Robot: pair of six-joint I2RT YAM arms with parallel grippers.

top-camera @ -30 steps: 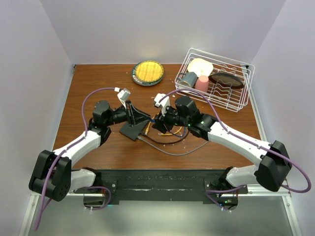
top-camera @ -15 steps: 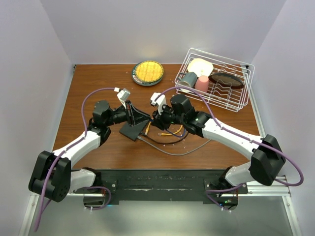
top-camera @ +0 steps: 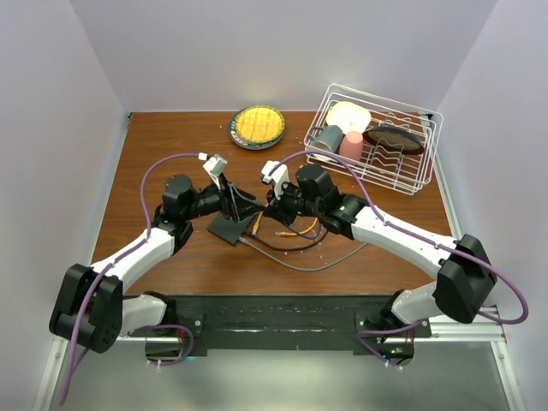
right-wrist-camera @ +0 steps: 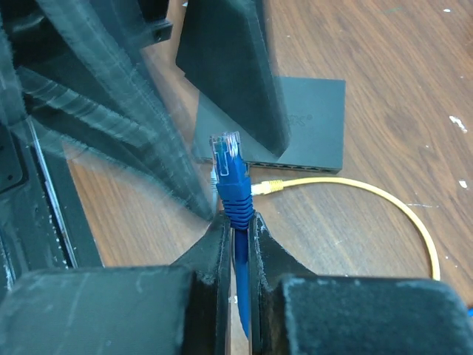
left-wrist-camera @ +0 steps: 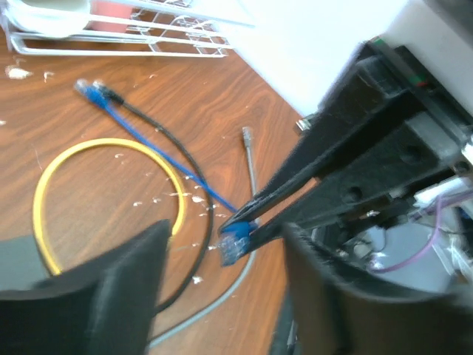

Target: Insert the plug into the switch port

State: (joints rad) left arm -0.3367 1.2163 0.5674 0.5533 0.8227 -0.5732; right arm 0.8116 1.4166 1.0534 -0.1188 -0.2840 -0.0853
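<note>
At the back of the table (top-camera: 163, 141), a round yellow-centred plate (top-camera: 257, 126) was set, with a white wire rack (top-camera: 417, 175) to its right. In the rack a grey cup (top-camera: 326, 138), a pink cup (top-camera: 352, 146), a pale bowl (top-camera: 348, 116) and a dark plate (top-camera: 394, 139) were held. Mid-table a yellow cable (left-wrist-camera: 103, 146) was looped, a grey cable (top-camera: 300, 267) was trailed nearer the front, and white specks (left-wrist-camera: 15, 72) were scattered over the wood.

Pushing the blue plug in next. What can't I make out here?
- Right wrist: left fingers, one blurred, cover part of the switch port edge behind the blue plug.
- Top: plug and ports too small to see.
- Left wrist: own blurred fingers fill the foreground; no ports visible.
</note>
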